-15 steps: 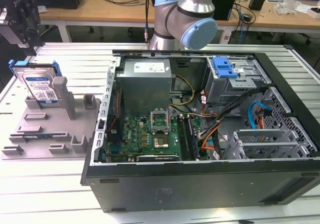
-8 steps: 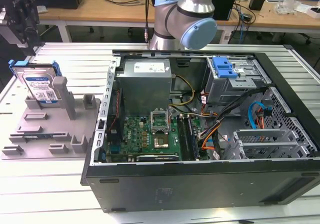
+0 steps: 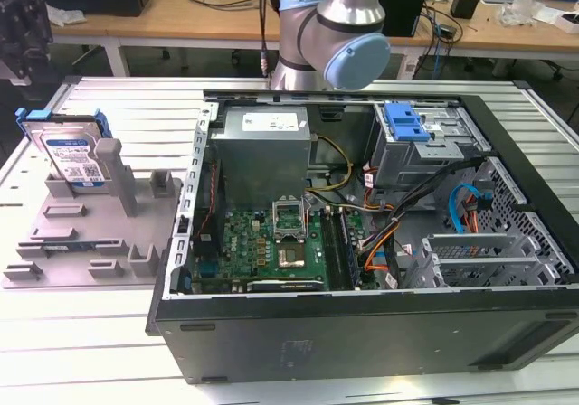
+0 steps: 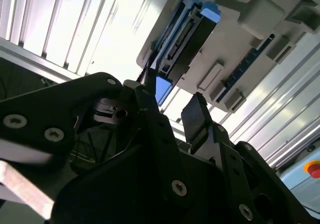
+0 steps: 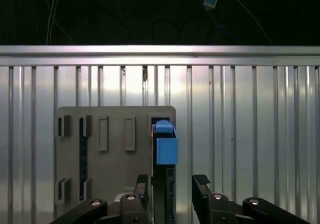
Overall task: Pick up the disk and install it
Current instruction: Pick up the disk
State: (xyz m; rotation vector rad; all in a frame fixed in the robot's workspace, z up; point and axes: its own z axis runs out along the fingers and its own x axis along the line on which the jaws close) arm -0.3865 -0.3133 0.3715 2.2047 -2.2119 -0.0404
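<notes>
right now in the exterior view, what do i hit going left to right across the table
disk standing in its grey holder → grey metal box with the white sticker → grey cage with the blue tab

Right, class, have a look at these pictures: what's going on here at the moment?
The robot arm holds its gripper open above the disk, lined up with it but not touching. The disk stands on edge in a grey holder on the table, beside the open computer case. Nothing has been picked up or installed yet.
</notes>
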